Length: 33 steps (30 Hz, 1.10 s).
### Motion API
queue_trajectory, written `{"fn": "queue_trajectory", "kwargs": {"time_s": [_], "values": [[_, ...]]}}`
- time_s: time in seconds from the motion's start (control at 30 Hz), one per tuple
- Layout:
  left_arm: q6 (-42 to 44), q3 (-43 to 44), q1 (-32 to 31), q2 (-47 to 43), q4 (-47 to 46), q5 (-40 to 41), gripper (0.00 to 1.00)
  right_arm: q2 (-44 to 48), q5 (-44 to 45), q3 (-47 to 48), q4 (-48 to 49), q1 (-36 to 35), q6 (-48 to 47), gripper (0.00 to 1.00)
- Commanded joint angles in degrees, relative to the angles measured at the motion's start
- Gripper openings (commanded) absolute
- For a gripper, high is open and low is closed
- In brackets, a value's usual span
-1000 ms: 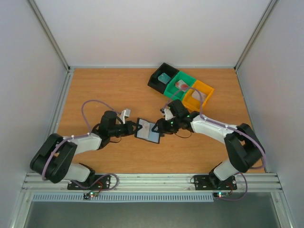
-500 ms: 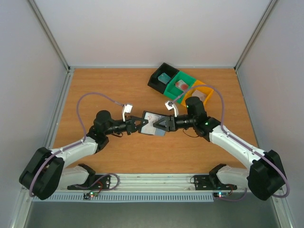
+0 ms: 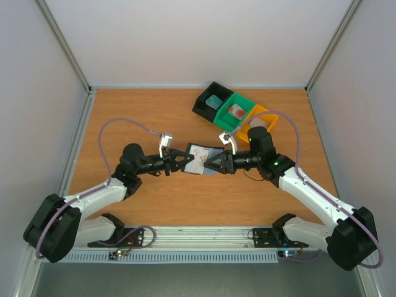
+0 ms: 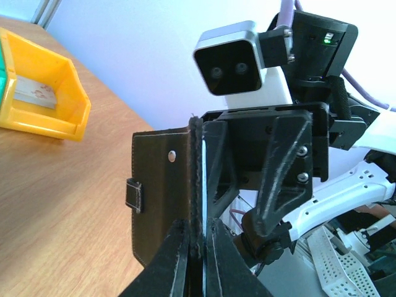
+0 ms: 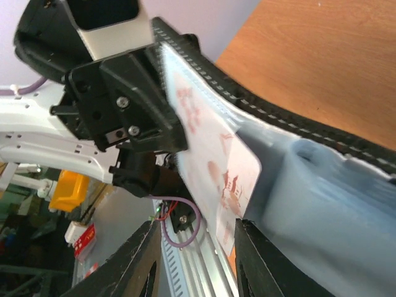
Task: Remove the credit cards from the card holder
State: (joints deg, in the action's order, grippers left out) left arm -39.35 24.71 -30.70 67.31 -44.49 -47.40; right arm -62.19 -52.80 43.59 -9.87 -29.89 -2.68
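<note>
The card holder (image 3: 197, 150) is held up off the table, inside up, between both grippers. My left gripper (image 3: 184, 163) is shut on its edge; in the left wrist view the fingers (image 4: 176, 260) pinch the black cover (image 4: 161, 185), which has a small tab. A whitish card with red print (image 5: 210, 154) sticks out of the pale blue-grey pocket (image 5: 322, 204). My right gripper (image 5: 195, 226) is open, with its jaws on either side of this card's lower corner. It faces the left gripper in the top view (image 3: 215, 163).
Three trays stand at the back right. The black tray (image 3: 203, 106) holds a teal card (image 3: 215, 101). The green tray (image 3: 242, 99) holds a red/pink card (image 3: 236, 111). The yellow tray (image 4: 59, 74) holds a whitish card (image 4: 31, 91). The right arm (image 3: 260, 142) partly covers the yellow tray.
Both arms have stretched forward and lifted the card holder off the table. The right gripper has shifted slightly to the right. The left gripper has kept its hold.
</note>
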Motion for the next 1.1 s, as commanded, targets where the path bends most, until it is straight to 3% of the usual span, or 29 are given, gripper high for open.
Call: {"fn": "queue_trajectory", "kwargs": {"time_s": [0.0,0.37,0.57,0.63,0.9,1.07], "values": [[1.53,2.31,-0.42,-1.4,-6.81,-0.46,0.0,-1.4,0.19,0.39,6.18,0.27,2.59,0.33],[1.8,2.36,-0.49,-1.74,-6.76,-0.72,0.0,-1.92,4.59,-0.18,1.29,0.27,-0.89,0.44],[1.78,2.15,-0.58,-1.75,-6.63,-0.48,0.0,-3.43,2.82,0.36,2.94,0.27,0.25,0.48],[1.82,2.11,-0.66,-1.67,-6.65,-0.29,0.0,-4.25,1.01,-0.07,6.83,0.27,2.18,0.43],[1.96,1.78,-1.03,-1.76,-6.42,0.3,0.0,-5.46,-6.83,-2.63,23.85,0.3,11.6,0.03],[1.85,0.93,-1.03,-1.86,-5.32,1.36,0.0,-3.55,-5.44,-2.14,15.99,0.36,8.31,0.01]]}}
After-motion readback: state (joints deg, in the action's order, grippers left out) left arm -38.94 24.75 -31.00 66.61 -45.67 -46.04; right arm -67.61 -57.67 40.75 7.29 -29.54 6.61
